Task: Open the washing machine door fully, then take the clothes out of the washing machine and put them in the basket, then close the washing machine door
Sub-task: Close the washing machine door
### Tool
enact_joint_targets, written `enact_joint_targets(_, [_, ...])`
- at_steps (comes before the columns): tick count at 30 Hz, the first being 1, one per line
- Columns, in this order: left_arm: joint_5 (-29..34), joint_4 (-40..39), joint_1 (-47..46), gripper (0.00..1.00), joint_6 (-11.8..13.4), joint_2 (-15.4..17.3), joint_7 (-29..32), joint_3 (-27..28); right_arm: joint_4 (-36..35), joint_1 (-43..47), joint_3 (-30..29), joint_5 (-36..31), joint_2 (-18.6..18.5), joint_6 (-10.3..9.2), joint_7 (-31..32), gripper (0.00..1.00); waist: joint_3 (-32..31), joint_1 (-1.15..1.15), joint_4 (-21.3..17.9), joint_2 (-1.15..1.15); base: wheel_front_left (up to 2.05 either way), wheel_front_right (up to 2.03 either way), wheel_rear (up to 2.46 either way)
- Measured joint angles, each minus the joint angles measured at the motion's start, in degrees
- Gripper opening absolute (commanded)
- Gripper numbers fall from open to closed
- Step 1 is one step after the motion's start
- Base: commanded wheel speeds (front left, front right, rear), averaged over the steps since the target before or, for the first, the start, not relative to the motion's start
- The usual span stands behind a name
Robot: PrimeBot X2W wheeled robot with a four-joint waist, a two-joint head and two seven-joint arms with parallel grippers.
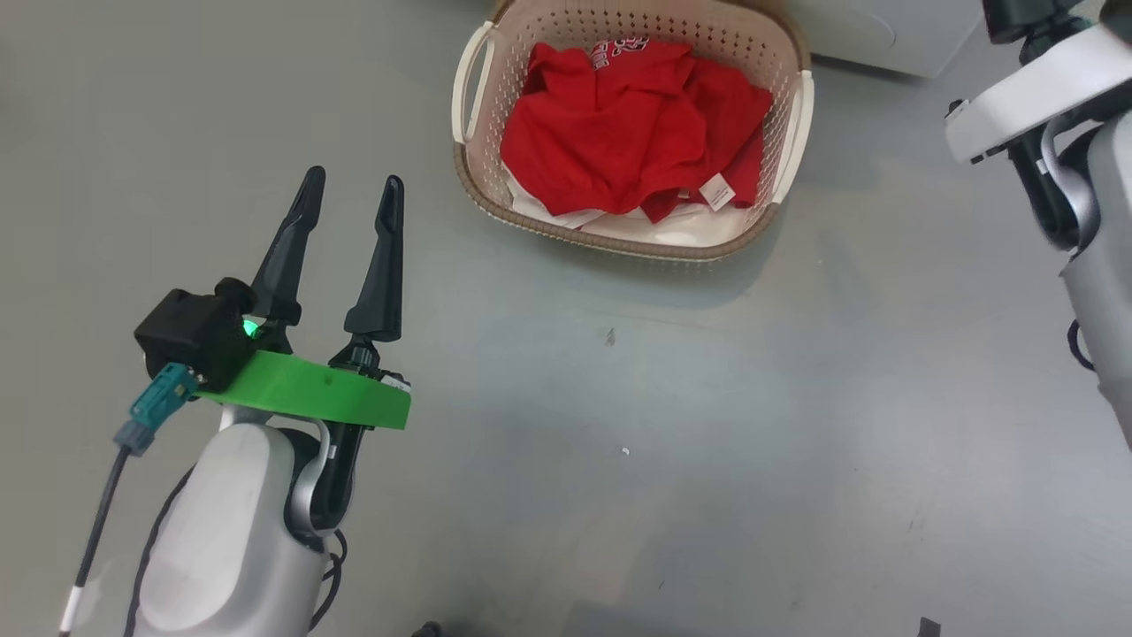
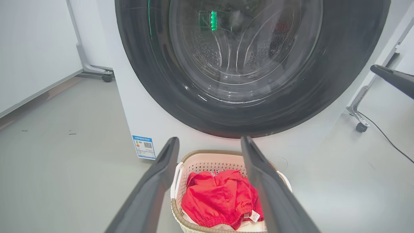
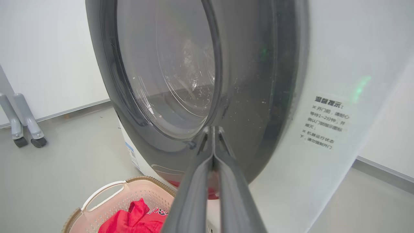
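Observation:
The washing machine door (image 2: 252, 116), a black rim around a glass bowl, lies flush on the white washing machine (image 2: 142, 123). My right gripper (image 3: 212, 129) is shut with nothing in it, its tips in the air in front of the door. The cream basket (image 1: 707, 35) stands on the floor before the machine and holds the red clothes (image 1: 619, 124), with white fabric underneath. My left gripper (image 1: 354, 177) hangs open to the left of the basket, pointing toward the machine. One right finger (image 2: 394, 79) shows at the left wrist view's edge.
Grey floor spreads around the basket. Wheeled frame legs stand to either side of the machine (image 2: 106, 77) (image 2: 360, 126), and a cable (image 2: 388, 142) lies on the floor. White wall panels are behind. A blue label (image 2: 144, 147) sits low on the machine's front.

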Motion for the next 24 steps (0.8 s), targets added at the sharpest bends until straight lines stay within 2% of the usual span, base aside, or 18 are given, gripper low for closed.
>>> enact_joint_targets(15, [2.00, 0.98, 7.32, 1.00, 0.00, 4.59, 0.00, 4.55, -1.79, 14.31, -3.04, 5.48, 6.33, -0.09, -0.70, 0.00, -10.50, 0.00, -8.86, 0.00, 0.00, 0.00, 0.00])
enact_joint_targets(19, [2.01, 1.15, 10.34, 1.00, 0.00, 5.13, 0.00, 5.48, -4.16, 17.95, -4.87, 5.45, 6.57, -2.01, -0.73, 0.00, -13.97, 0.00, -12.57, 0.00, 0.00, 0.00, 0.00])
enact_joint_targets(24, [2.16, 0.98, 12.42, 1.00, 0.00, 5.53, 0.00, 5.98, -5.73, 22.80, -6.51, 5.38, 7.01, -2.58, -0.93, 0.00, -16.90, 0.00, -16.34, 0.00, 0.00, 0.00, 0.00])
